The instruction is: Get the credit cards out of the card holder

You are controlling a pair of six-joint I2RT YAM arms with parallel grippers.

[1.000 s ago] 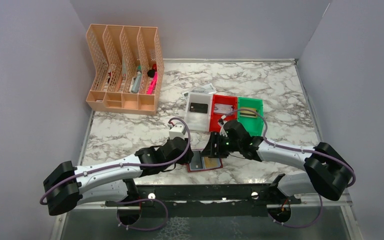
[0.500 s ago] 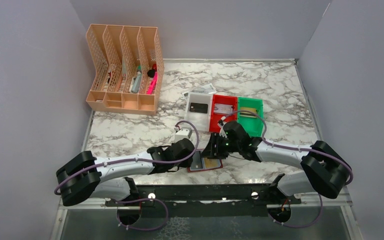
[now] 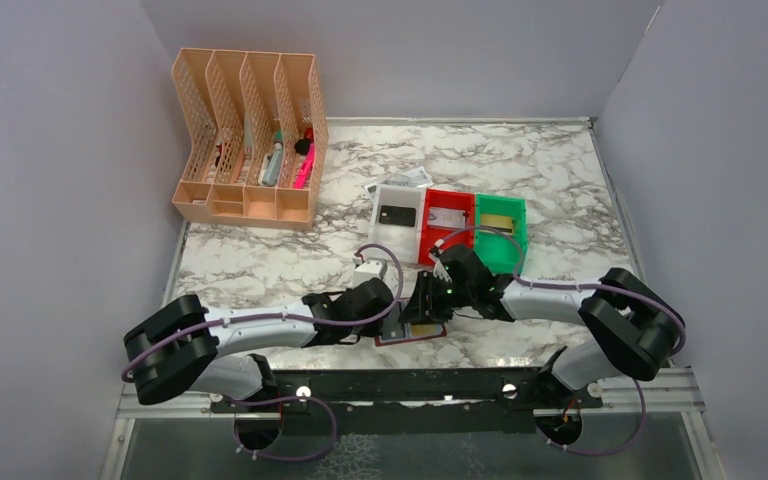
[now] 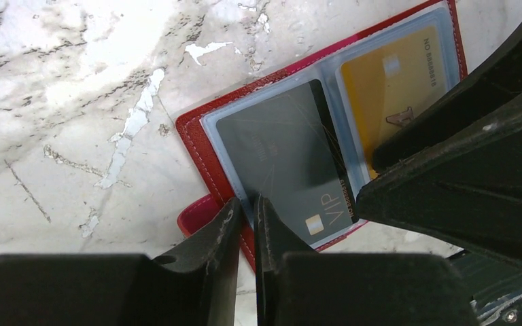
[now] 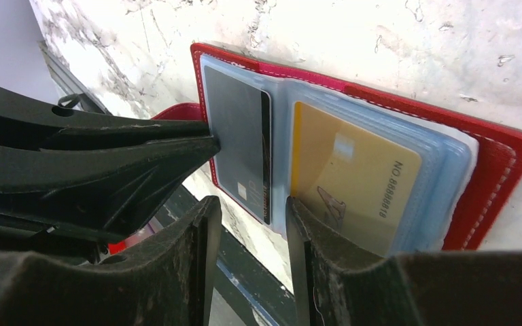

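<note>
card holder (image 3: 415, 338) mostly out of sight under left arm (image 3: 260, 325) and right arm (image 3: 550, 299), top view

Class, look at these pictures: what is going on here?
Two robot arms work on a red card holder lying open on the marble table. The left gripper, nearly closed, appears to pinch its edge beside the black card. The right gripper is open, straddling that card's end. That card and the gold card sit in their sleeves; neither is out yet.
</note>
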